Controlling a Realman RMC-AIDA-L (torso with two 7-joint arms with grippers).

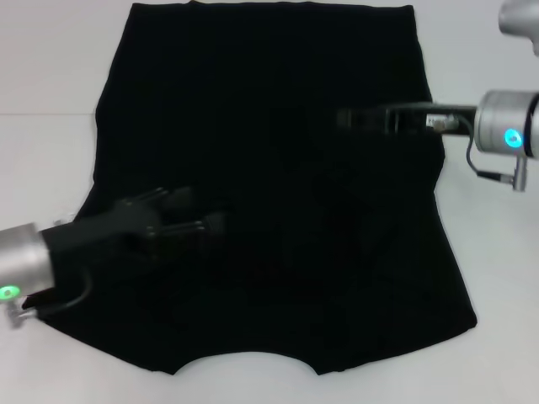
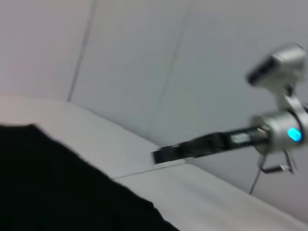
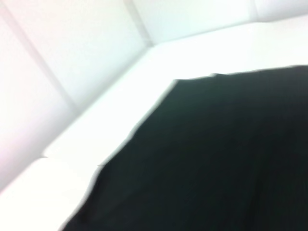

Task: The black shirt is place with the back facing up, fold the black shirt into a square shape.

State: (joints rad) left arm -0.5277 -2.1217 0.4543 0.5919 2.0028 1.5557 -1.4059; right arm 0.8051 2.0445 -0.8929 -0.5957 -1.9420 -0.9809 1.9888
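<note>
1. White tabletop [image 1: 50, 168] runs under everything, with pale wall panels behind it; I see nothing on it but the garment and my two arms.
2. Nearest to me, the black shirt [image 1: 269, 101] lies spread flat over the middle of the tabletop, its curved neckline at the near edge and its straight hem at the far edge. The sides still lie spread out, so I judge a lengthwise fold comes next.
3. My left gripper [image 1: 206, 220] reaches in from the near left, raised well above the shirt's left half. Its fingers look parted, and I cannot see any cloth pinched in them.
4. Farther off, my right gripper [image 1: 345, 119] comes in from the right over the shirt's far right part. Black on black, I cannot tell whether it is open or closed.
5. To do this well, I would take both sides level with each other, lift evenly, and lay the edges square to the hem.
</note>
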